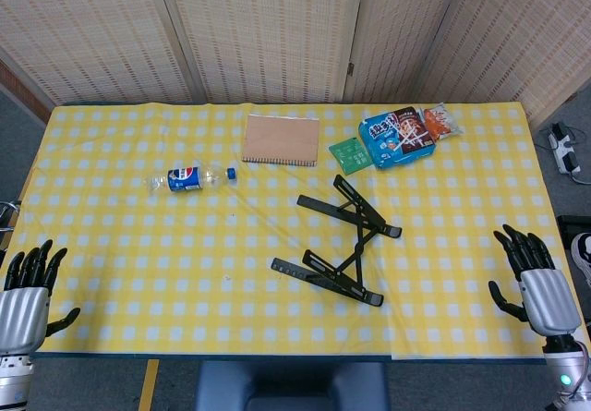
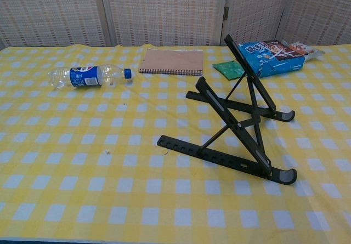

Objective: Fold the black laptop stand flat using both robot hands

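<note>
Black laptop stand [image 1: 343, 242] propped open right of the counter's middle, untouched. Left hand [image 1: 26, 297] and right hand [image 1: 538, 282] waiting at the near corners, fingers spread and empty, well apart from it. Step in hand (by the look of it): the reach in. Next, probably both hands at the raised arms, pressing down evenly. Yellow checked cloth [image 1: 138, 272]; woven screens [image 1: 268, 32] behind.
</note>
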Controlling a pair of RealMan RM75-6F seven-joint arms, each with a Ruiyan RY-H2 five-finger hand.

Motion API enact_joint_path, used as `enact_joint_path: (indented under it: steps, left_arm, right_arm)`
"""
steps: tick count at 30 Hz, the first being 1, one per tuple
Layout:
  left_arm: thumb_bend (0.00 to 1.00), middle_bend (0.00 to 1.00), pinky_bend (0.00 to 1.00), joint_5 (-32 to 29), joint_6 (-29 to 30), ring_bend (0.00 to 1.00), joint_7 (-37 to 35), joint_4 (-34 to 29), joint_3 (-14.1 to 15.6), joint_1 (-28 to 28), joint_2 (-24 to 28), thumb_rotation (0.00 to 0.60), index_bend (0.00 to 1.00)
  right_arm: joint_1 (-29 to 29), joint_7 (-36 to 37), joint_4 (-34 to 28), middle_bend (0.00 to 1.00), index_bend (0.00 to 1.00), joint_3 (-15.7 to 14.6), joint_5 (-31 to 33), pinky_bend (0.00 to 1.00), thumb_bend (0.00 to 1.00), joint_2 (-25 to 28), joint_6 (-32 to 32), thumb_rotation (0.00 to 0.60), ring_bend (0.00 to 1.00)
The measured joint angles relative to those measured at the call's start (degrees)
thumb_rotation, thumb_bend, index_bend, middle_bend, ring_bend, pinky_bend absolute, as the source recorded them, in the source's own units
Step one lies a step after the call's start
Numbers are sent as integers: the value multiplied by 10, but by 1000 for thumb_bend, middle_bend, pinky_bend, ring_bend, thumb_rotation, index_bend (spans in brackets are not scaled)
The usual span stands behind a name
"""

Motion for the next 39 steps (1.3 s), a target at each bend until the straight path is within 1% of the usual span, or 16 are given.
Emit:
enact_joint_path:
  steps: [8,16,22,27,31,34,39]
  left_arm:
    - [165,32,0,-1,-4,0,1,1,0,-3,0,600,142]
    - [165,33,0,3,2,0,-5,1,4,3,1,600,142]
    - [164,33,0,3,-1,0,-3,-1,5,1,2,600,142]
    - [164,32,0,2,-7,0,1,-4,6,-1,1,600,143]
    - [165,33,0,-3,-12,0,5,-4,6,-3,-1,600,143]
    - [165,32,0,-4,-14,0,7,-5,6,-3,-2,600,144]
    - [165,32,0,-7,-14,0,5,-4,7,-2,-2,600,149]
  right_arm:
    - [4,0,-2,45,0,-2,2,0,448,0,-11,600,68]
    - [1,4,0,45,0,-5,-2,0,448,1,-3,600,66]
    - [5,8,2,45,0,-8,-1,0,448,-1,-18,600,56]
    - [20,8,0,15,0,-9,5,0,448,-6,-52,600,46]
    - [41,20,-4,0,0,-7,15,0,448,-7,-96,600,46]
    - [64,46,-5,0,0,-4,24,0,448,-9,-140,600,47]
    - [110,120,-3,0,0,4,32,0,448,-17,-210,600,38]
